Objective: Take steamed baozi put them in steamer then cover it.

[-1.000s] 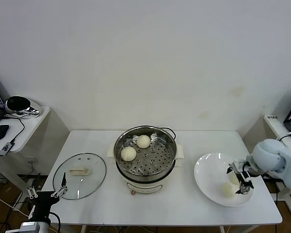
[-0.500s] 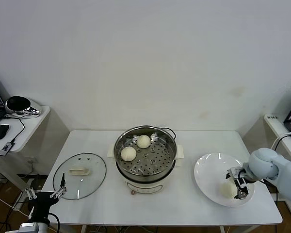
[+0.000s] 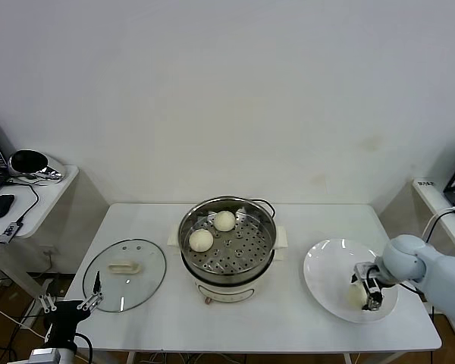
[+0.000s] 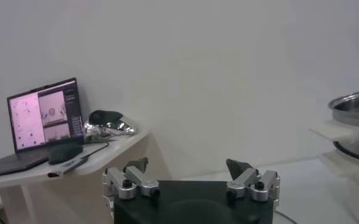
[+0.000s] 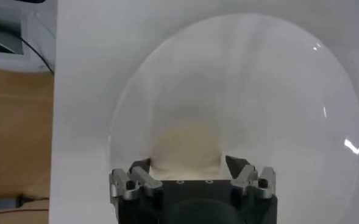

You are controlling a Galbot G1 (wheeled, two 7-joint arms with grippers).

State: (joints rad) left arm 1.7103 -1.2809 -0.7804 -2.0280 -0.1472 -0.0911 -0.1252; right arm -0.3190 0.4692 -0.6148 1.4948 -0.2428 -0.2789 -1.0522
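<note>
right end effector [image 3: 366, 288]: lower right, spread around a baozi [image 3: 356, 295] on the plate [image 3: 326, 265]
left end effector [image 3: 70, 306]: lower left, spread, empty
steamer [image 3: 227, 244]: centre, two baozi inside
cover [image 3: 124, 274]: on counter [image 3: 288, 318], left of steamer

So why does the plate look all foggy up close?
In the right wrist view the white plate sits too close to focus, so the baozi between the right tool blurs; glare streaks its rim. The head view shows the plate sharper.

Left hand [image 4: 187, 169] fingers apart, steamer [image 4: 353, 125] beyond, laptop [image 4: 40, 126] aside.
</note>
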